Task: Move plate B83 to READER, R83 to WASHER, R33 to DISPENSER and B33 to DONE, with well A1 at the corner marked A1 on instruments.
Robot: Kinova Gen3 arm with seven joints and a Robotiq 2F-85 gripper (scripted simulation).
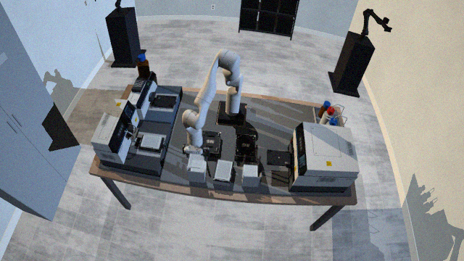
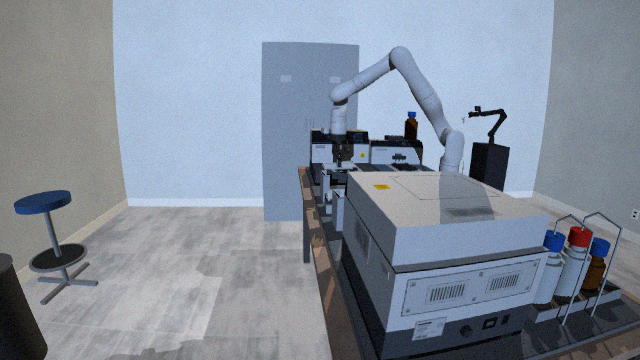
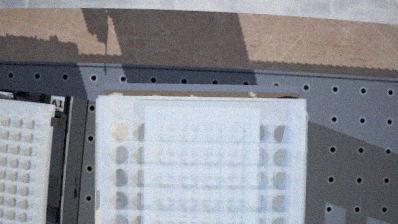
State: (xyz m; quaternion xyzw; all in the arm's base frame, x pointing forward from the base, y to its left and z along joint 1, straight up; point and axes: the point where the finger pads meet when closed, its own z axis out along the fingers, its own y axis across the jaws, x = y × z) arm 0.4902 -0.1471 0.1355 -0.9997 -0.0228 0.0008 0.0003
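while the black two-finger gripper [image 1: 194,149] [image 2: 340,161] hangs over the leftmost tall grey rack [image 1: 197,177] [image 2: 324,186], its fingers look clamped on a pale translucent plastic well plate [image 1: 196,162] [image 2: 336,167] [image 3: 200,155]. plate is above the rack; can't tell if it touches the walls, id label not readable. probably light, stiff, smooth, a bit slippery, could crack if squeezed hard. best hold: low on opposite sides, kept level, wells untouched. next move likely needs slow, square alignment; a tilt could jam it on a wall. beside it, a white well plate [image 1: 223,170] [image 3: 17,155] sits near an a1 mark. surface: dark perforated deck [image 3: 357,165] on a brown wooden table [image 1: 254,196] [image 2: 320,255] [image 3: 300,42]. room: pale walls, grey patchy floor, blue-topped stool [image 2: 43,201], hard shadows.
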